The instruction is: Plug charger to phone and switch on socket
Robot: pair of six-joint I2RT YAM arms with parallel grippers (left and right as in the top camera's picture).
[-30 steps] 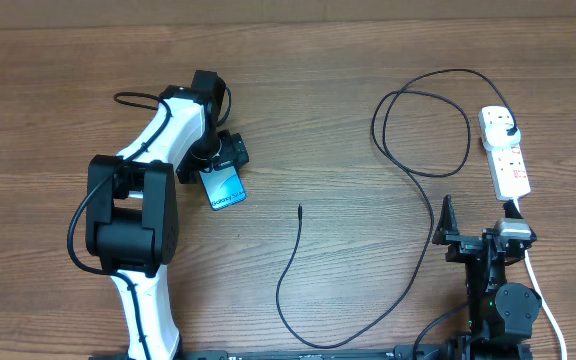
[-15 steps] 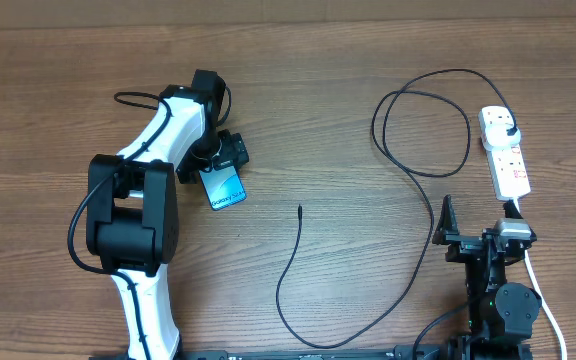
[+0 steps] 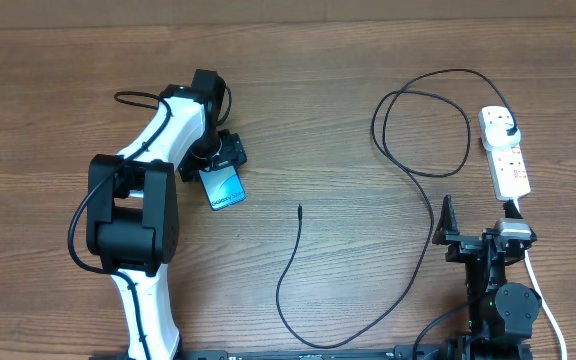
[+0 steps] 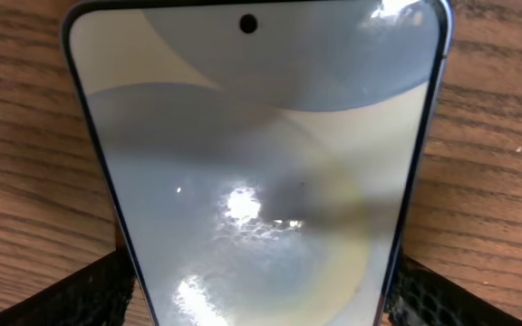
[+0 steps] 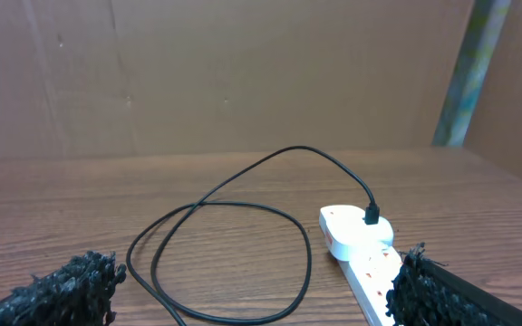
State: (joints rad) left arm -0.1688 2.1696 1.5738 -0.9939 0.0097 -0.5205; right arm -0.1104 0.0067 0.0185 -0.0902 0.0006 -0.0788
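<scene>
The phone (image 3: 225, 188) lies flat on the wood table, cyan screen up. It fills the left wrist view, where the phone (image 4: 261, 163) looks pale and glary. My left gripper (image 3: 215, 172) straddles its far end, a finger (image 4: 98, 294) close beside each long edge; I cannot tell whether they touch. The charger cable (image 3: 286, 270) runs from a free tip (image 3: 299, 208) in a loop to its plug (image 3: 509, 128), which sits in the white socket (image 3: 508, 160). My right gripper (image 3: 480, 225) stands open and empty near the front edge, the socket (image 5: 370, 263) just ahead of it.
The socket's white cord (image 3: 543, 300) trails to the front right beside the right arm's base. The cable loop (image 5: 243, 204) lies on the table ahead of the right gripper (image 5: 256, 290). The left arm (image 3: 133, 215) stretches over the table's left side.
</scene>
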